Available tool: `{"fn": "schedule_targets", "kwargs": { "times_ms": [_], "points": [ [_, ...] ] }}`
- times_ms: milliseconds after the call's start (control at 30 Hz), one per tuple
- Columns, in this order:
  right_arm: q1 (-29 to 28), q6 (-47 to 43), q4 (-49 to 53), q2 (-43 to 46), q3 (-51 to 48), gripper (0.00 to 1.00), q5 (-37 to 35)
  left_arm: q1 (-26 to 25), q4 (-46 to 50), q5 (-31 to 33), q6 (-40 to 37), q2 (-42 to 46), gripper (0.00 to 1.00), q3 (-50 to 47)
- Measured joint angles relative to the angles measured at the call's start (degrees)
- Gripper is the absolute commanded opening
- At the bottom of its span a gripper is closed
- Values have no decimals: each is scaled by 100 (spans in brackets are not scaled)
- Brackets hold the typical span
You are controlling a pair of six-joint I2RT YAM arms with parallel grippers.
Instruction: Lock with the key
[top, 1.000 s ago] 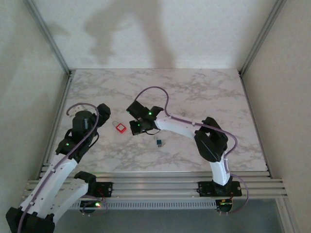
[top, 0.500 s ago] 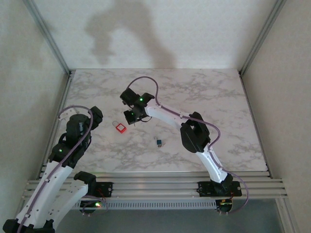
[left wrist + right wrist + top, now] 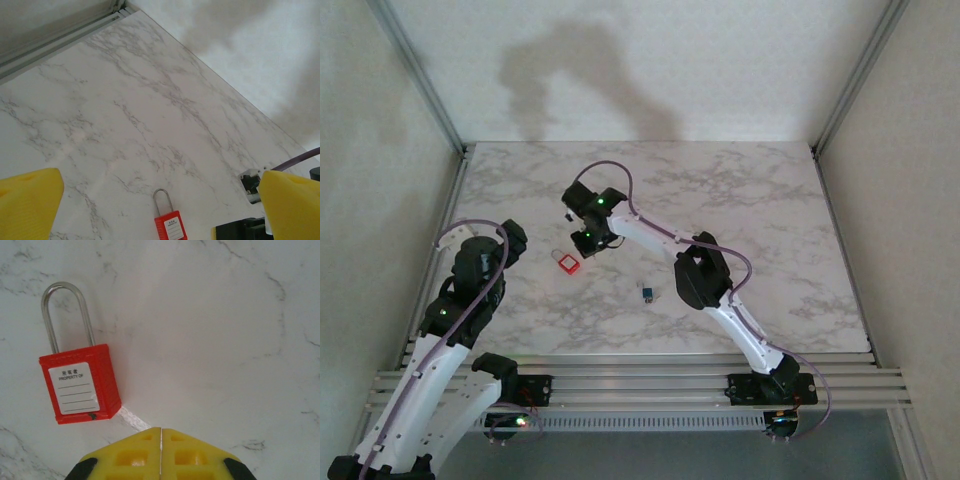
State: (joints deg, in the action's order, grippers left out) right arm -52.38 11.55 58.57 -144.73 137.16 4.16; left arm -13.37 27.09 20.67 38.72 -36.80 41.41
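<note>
On the bench (image 3: pixel 770 230) the padlock (image 3: pixel 568 262) lies flat, left of centre, its shackle pointing far and left. The key (image 3: pixel 647 293) lies apart from it, to the right and nearer. The right hand (image 3: pixel 584 243) is just beside the padlock's far right; the left hand (image 3: pixel 512 243) is to its left.

I work over a white, grey-veined marble table (image 3: pixel 770 200), enclosed by plain pale walls (image 3: pixel 740 60) and grey metal corner posts (image 3: pixel 420 75); soft shadows cross the back wall.
</note>
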Motion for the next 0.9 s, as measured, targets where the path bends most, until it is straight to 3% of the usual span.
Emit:
{"fn": "schedule_targets", "kwargs": {
  "times_ms": [900],
  "points": [
    [0,-197,105,-601,544,6,702,186,-7,-72,-76,0,100,-28]
  ]
}}
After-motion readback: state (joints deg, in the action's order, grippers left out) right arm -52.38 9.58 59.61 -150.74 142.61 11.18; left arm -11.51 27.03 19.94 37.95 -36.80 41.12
